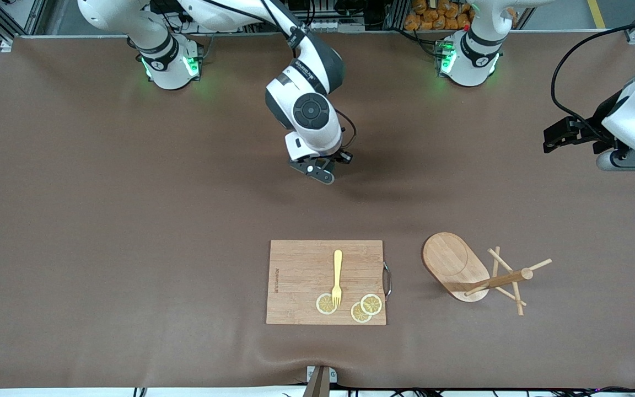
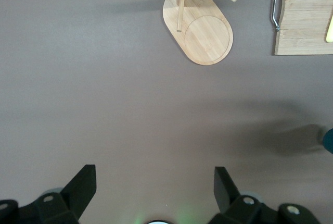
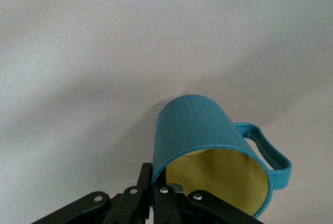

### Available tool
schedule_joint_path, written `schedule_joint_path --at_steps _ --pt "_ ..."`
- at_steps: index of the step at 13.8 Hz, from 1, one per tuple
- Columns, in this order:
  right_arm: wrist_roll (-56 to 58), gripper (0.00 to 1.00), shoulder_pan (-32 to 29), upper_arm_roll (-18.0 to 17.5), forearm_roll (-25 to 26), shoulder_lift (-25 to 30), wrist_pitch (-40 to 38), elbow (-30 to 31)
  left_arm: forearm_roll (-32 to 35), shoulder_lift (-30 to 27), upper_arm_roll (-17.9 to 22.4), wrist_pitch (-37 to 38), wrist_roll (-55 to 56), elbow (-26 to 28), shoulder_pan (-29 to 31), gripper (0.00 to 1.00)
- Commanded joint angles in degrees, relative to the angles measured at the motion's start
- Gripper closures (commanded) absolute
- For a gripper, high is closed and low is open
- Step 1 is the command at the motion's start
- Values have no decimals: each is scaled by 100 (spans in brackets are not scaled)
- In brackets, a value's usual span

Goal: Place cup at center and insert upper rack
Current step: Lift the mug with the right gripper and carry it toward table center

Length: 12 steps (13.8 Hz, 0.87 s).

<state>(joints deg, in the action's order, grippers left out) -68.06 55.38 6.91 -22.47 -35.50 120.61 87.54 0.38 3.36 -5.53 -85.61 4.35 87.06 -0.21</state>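
Right hand point(image 3: 166, 195) clenched on teal mug point(image 3: 208, 151) rim over mid counter point(image 1: 130, 220), mug empty inside. Left hand point(image 2: 155, 193) released, waiting. Mug tree point(image 1: 480, 273) standing upright.

Brown table cover point(image 1: 130, 220), rectangular wooden cutting board point(image 1: 301, 264) with a metal handle point(image 1: 387, 281) on the edge toward the left arm's end, yellow fork point(image 1: 337, 275) lying on the board, three lemon slices point(image 1: 371, 304) on its front-camera edge, fork tines over one slice
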Motion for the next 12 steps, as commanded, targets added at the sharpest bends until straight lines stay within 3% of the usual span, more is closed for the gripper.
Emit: schedule_joint_path --at_steps 1,12 --pt "-530 100 130 74 -179 -246 16 -299 23 103 -18 18 75 -75 -58 0" --pt "-331 100 236 82 -56 -475 16 -308 -38 359 -18 -192 92 -75 -251 0"
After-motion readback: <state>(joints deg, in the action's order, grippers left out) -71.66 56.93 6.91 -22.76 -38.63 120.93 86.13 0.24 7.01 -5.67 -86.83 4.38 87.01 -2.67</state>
